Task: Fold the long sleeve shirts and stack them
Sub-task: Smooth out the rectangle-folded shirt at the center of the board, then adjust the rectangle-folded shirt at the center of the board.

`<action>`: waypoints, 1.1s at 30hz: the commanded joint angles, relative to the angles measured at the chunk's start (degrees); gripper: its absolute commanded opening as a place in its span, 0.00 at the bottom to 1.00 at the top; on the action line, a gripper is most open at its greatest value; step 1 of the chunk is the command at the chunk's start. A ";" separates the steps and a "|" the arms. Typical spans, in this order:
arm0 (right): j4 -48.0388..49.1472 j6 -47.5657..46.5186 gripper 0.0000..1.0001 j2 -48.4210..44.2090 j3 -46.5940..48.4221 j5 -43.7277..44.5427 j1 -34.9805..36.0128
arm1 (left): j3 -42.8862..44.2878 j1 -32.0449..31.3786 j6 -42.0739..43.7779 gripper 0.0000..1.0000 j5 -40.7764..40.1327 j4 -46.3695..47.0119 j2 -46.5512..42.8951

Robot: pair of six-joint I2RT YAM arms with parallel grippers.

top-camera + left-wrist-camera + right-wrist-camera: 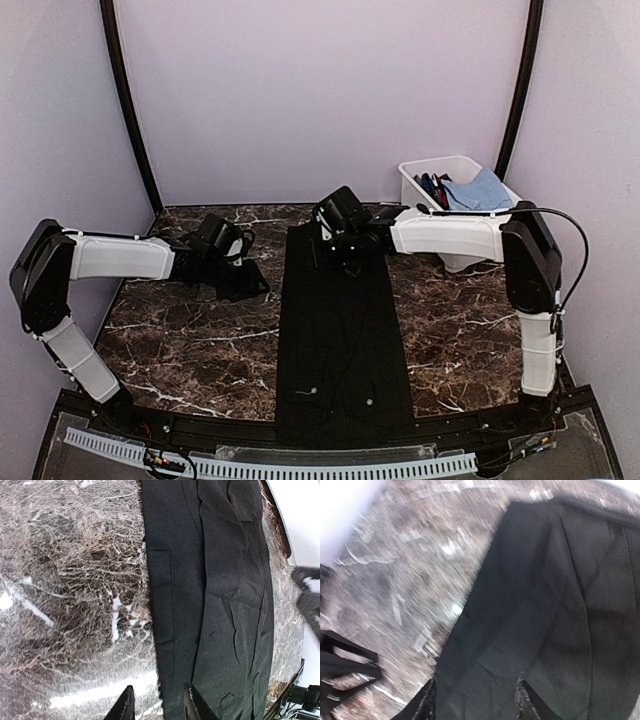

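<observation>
One long sleeve shirt [340, 340], plain black, lies folded into a long narrow strip down the middle of the marble table, with tiny white buttons near its near end. My left gripper [250, 280] hovers just left of the strip's far part. In the left wrist view its jaws [159, 707] stand apart over the shirt's [225, 605] left edge, holding nothing. My right gripper [345, 255] is over the strip's far end. The blurred right wrist view has its fingers [477, 705] spread wide above the black cloth [545, 605], empty.
A white bin [415, 180] at the back right holds a blue cloth [480, 190] and other garments. Dark marble table [180, 350] lies bare either side of the strip. Walls close in on three sides.
</observation>
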 commanded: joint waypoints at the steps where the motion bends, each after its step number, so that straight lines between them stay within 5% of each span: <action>1: -6.78 1.04 0.54 0.50 -2.59 8.43 1.64 | -2.39 0.05 -0.68 0.32 0.29 -1.50 -4.86; 17: -6.22 4.59 0.70 6.24 -6.52 10.26 2.99 | -5.15 0.06 -0.76 0.32 1.23 -0.59 -8.04; 33: -11.25 6.63 0.70 23.64 19.01 7.51 -0.78 | -5.67 0.49 0.52 0.32 1.04 1.22 -7.54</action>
